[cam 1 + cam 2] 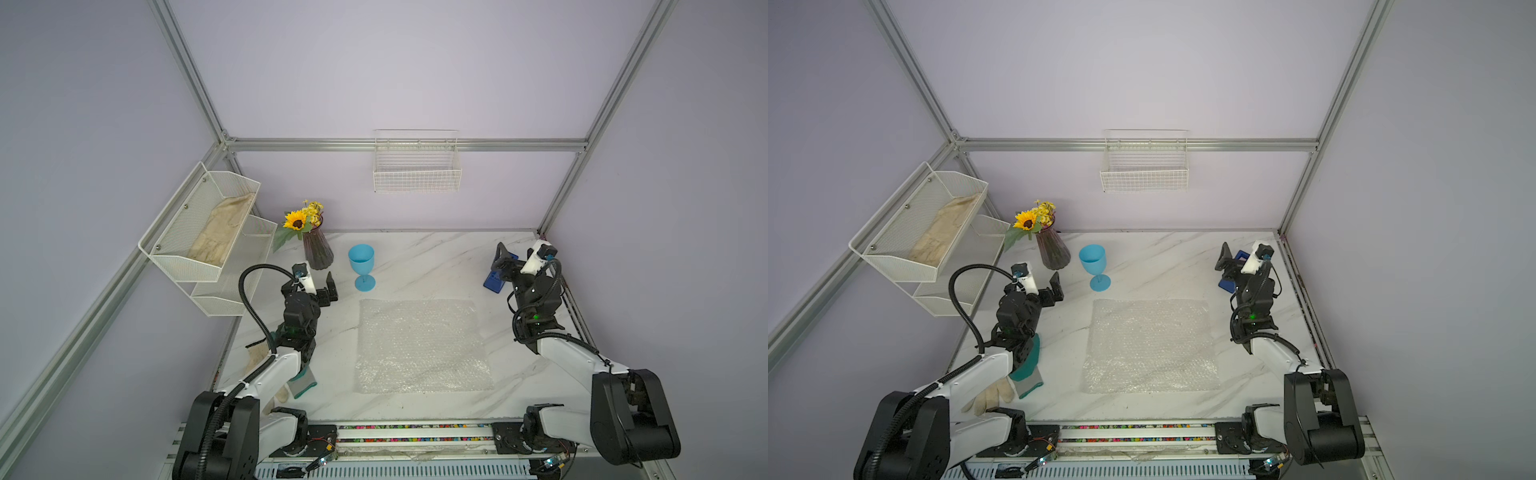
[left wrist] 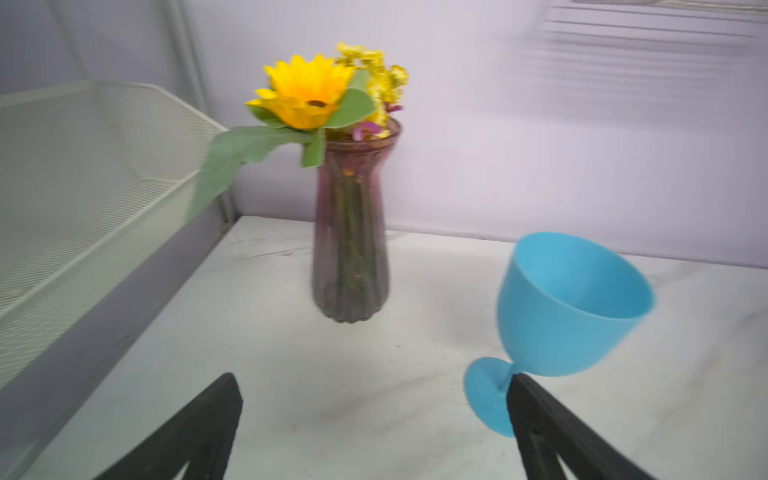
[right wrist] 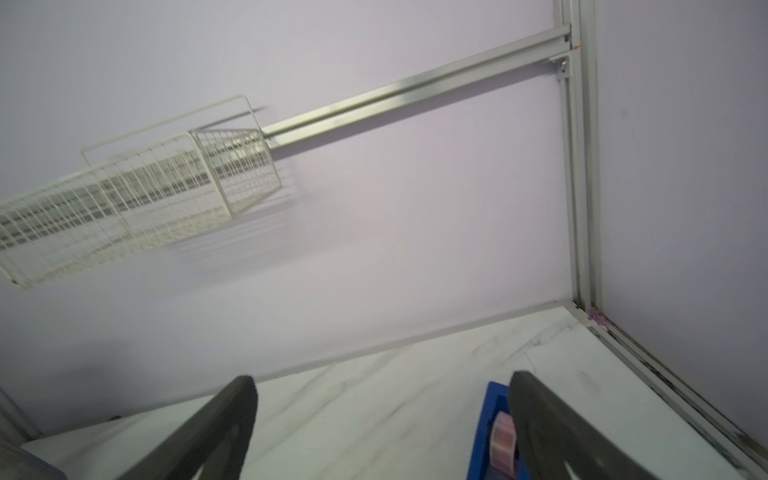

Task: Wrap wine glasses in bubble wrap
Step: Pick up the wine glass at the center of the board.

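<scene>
A light-blue wine glass (image 1: 361,258) (image 1: 1092,257) stands upright on the marble table, just behind the far left corner of the bubble wrap (image 1: 422,345) (image 1: 1150,345). The bubble wrap lies flat and spread out in the middle of the table. My left gripper (image 1: 316,280) (image 1: 1039,283) is open, a little left of the wine glass and apart from it. In the left wrist view the wine glass (image 2: 573,307) sits beside one finger of the open gripper (image 2: 374,380), with only bare table between the fingers. At the far right my right gripper (image 1: 517,257) (image 3: 382,378) is open and holds nothing.
A dark ribbed vase with a sunflower (image 1: 318,249) (image 2: 351,249) stands just left of the glass. A white mesh shelf (image 1: 208,237) flanks the left edge. A wire basket (image 1: 417,166) hangs on the back wall. A blue tape dispenser (image 1: 493,283) (image 3: 490,424) lies by the right gripper. A glove (image 1: 1025,374) lies under the left arm.
</scene>
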Tool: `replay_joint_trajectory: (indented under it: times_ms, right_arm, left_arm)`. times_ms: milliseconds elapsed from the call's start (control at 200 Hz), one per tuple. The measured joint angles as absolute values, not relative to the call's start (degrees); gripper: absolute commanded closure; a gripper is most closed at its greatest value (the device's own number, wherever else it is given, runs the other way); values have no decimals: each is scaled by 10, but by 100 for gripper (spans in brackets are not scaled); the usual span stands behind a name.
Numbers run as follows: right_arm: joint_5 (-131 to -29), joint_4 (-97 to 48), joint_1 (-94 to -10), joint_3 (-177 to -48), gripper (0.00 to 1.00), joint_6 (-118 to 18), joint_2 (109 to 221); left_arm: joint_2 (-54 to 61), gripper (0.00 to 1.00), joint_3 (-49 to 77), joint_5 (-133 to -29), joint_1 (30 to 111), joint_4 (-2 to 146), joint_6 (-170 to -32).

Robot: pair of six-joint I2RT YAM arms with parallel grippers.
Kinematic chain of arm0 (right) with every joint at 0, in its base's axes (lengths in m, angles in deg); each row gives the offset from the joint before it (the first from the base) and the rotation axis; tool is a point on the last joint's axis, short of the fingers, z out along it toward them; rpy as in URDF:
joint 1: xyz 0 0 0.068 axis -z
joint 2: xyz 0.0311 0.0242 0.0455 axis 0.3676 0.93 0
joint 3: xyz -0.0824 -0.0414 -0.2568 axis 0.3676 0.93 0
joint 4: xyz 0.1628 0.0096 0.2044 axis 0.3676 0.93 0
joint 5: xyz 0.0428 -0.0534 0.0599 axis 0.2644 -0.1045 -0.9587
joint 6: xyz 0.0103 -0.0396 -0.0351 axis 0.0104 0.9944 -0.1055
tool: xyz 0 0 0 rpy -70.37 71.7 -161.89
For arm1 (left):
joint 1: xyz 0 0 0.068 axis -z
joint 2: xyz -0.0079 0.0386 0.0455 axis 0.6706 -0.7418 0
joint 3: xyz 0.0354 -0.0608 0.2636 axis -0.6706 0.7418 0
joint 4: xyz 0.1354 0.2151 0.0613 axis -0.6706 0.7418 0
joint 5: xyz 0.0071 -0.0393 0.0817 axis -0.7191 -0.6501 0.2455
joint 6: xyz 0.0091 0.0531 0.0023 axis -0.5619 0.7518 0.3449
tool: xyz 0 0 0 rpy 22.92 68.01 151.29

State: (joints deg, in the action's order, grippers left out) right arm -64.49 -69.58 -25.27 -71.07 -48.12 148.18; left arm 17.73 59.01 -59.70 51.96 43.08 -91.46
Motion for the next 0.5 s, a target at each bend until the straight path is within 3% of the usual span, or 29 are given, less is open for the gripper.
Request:
replay_joint_trajectory:
  times_ms: [250,500]
  right_arm:
    - [-827,-673,-253,-717,3,-533,1483]
    - [-897,-678,-271,-717,3,-533,1493]
  left_arm:
    - [21,0,523,-752,547,422,-895]
    - [-85,0,502,-816,525,354,-891]
